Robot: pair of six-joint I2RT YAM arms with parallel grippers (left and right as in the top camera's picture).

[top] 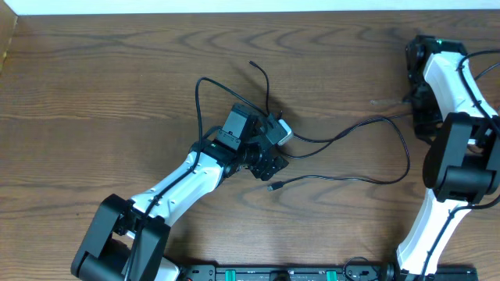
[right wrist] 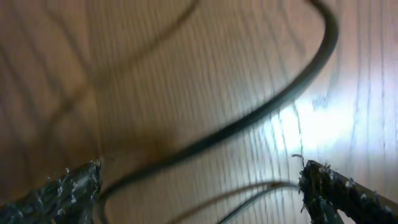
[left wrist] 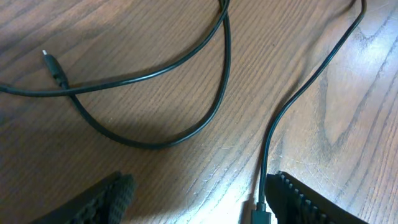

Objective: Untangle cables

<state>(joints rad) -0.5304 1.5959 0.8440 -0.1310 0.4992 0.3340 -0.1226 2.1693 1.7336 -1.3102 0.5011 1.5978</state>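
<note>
From above, the cables [top: 336,176] lay loosely spread over the middle of the wooden table [top: 94,94]. One thin black loop arched up to the left of the left gripper [top: 273,148]. Another strand ran from that gripper out to the right, curved down and came back to a small plug end [top: 273,187] lying just below it. The left gripper was held above these strands. The right gripper [top: 418,117] hung near the table's right edge, close to where the long strand bent. From up there I could not tell how either gripper's jaws stood.

The left wrist camera showed that gripper open, its two ridged fingers [left wrist: 109,199] well apart at the bottom of the view. A cord came down to a plug right beside the right-hand finger in the view. Two more strands crossed farther out, one ending in a tiny tip [left wrist: 53,65].

The right wrist view was blurred. That gripper also looked open, its dark fingers [right wrist: 339,193] spread wide. A black cord swept across the table between and beyond them, with thinner strands lower down. I could not say whether any of them touched a finger.
</note>
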